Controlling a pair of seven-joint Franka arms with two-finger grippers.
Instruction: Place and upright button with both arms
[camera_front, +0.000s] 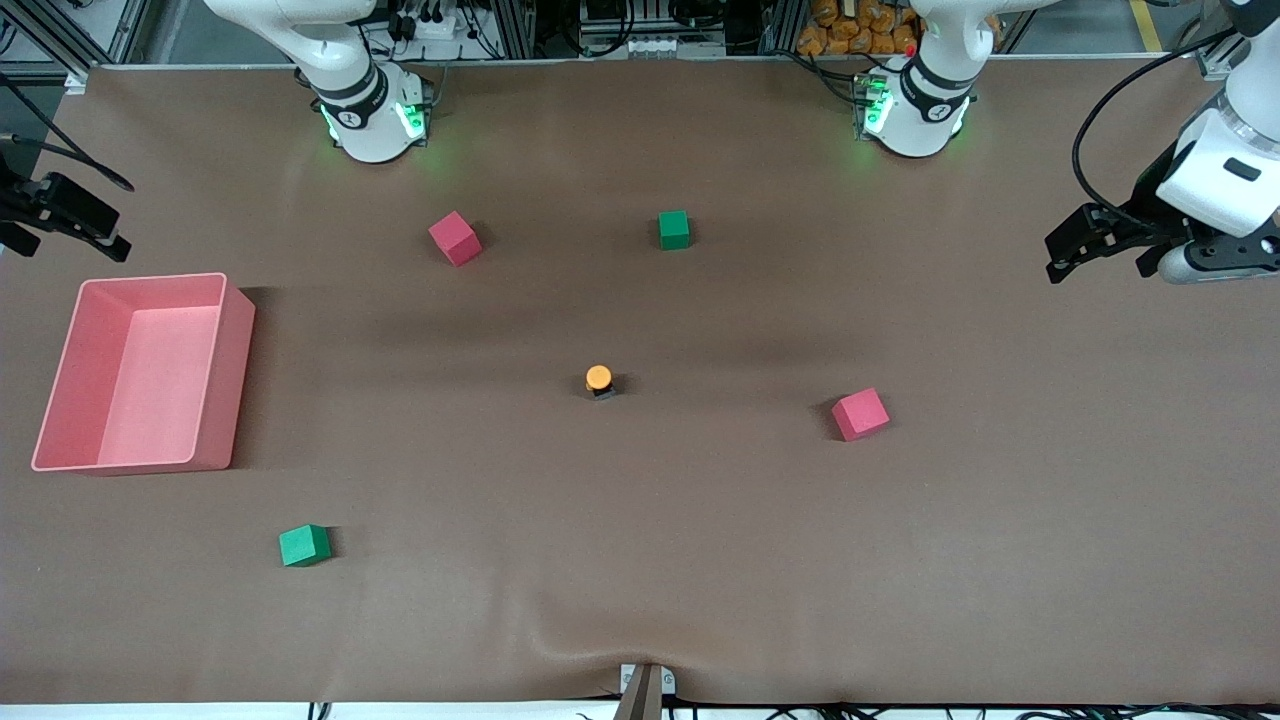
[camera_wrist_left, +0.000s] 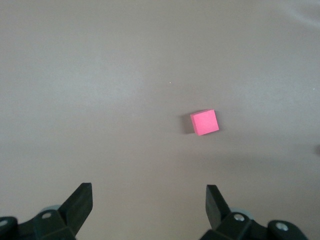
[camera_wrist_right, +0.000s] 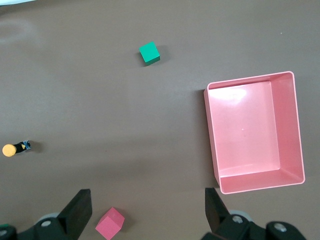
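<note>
The button (camera_front: 598, 380) stands near the middle of the table, its orange cap above its short black body. It also shows in the right wrist view as the small button (camera_wrist_right: 15, 148) at the picture's edge. My left gripper (camera_front: 1075, 245) hangs open and empty over the left arm's end of the table, well away from it. The left wrist view has this gripper (camera_wrist_left: 148, 192) over bare table. My right gripper (camera_front: 70, 215) hangs open and empty over the right arm's end. In its own wrist view the right gripper (camera_wrist_right: 147, 197) holds nothing.
A pink bin (camera_front: 150, 282) (camera_wrist_right: 250, 79) sits at the right arm's end. Two red cubes (camera_front: 455, 238) (camera_front: 860, 414) and two green cubes (camera_front: 673, 229) (camera_front: 304, 545) lie scattered around the button. The left wrist view shows one red cube (camera_wrist_left: 204, 122).
</note>
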